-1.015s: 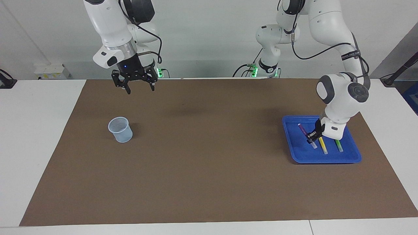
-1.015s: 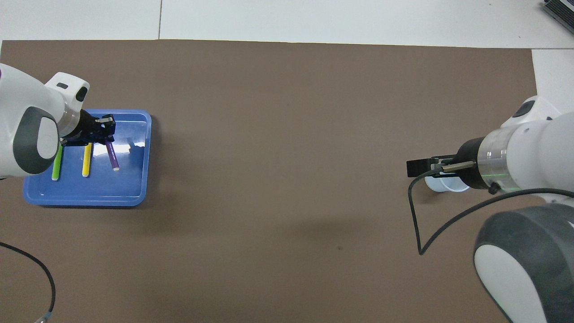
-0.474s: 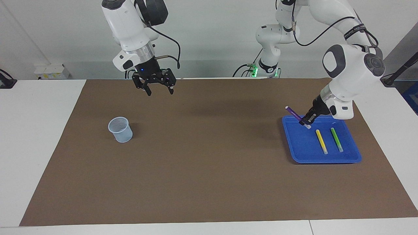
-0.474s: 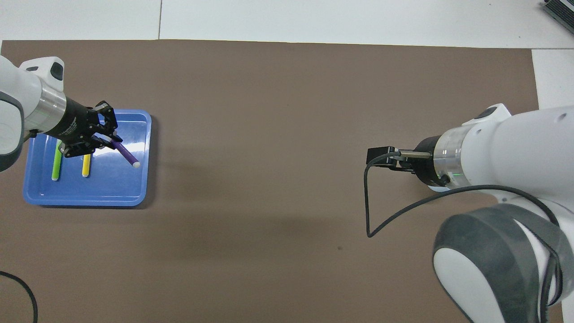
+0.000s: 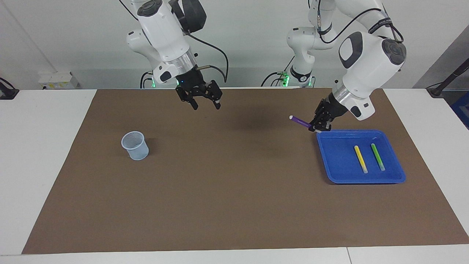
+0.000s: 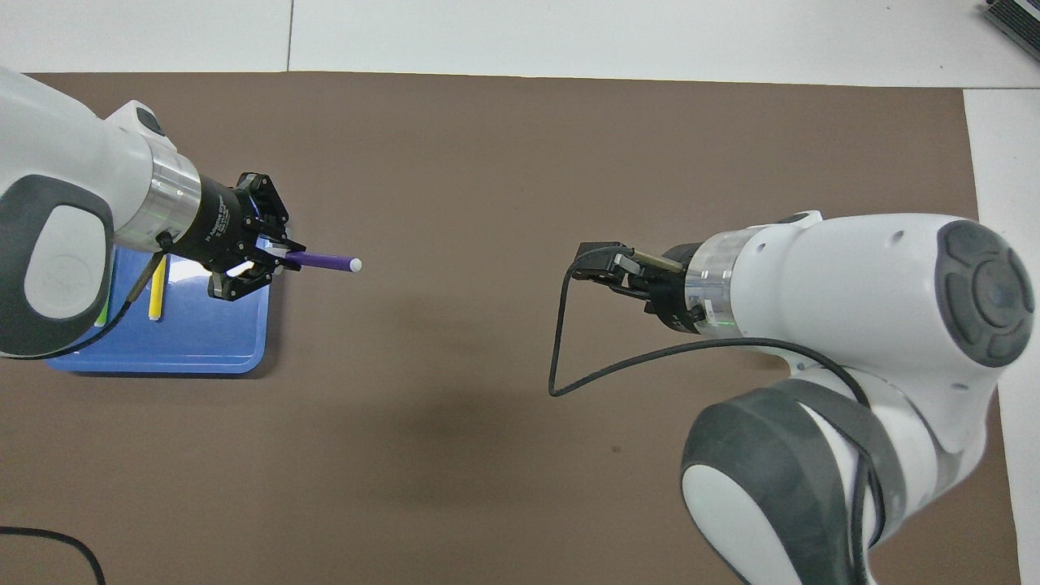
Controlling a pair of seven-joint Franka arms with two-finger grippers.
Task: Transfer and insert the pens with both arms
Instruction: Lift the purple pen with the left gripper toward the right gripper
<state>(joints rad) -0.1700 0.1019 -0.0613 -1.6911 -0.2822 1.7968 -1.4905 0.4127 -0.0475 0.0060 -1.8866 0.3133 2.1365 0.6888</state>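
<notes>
Facing view. The left gripper (image 5: pixel 319 124), right of centre in the frame, is clamped on the purple pen (image 5: pixel 300 121) and holds it in the air just off the upper-left corner of the tray (image 5: pixel 331 172). The pen lies nearly level, its pale tip pointing toward frame centre. The yellow pen (image 5: pixel 360 158) and green pen (image 5: pixel 377 156) lie side by side in the tray, untouched. The right gripper (image 5: pixel 204 103), upper centre of the frame, hangs over the mat (image 5: pixel 234 205) with its fingers apart and empty. The cup (image 5: pixel 135 145) stands at centre left, with no pen showing in it.

Progress, as a judgement: one pen is lifted and on its way to a handover — no pen is passed or inserted yet, and two more wait in the tray.

Open room: the mat between the two grippers is bare, so the meeting point has free space on all sides. The mat beside the tray lies directly under the held pen.

Overhead view. The left gripper (image 6: pixel 258 262) sits at centre left, over the tray's (image 6: pixel 244 341) edge nearest frame centre, with the purple pen (image 6: pixel 321 261) projecting toward the right of the frame. The right gripper (image 6: pixel 605 266) sits just right of centre, pointing at the pen — a clear gap of mat (image 6: pixel 455 162) separates them. The cup is hidden here.
</notes>
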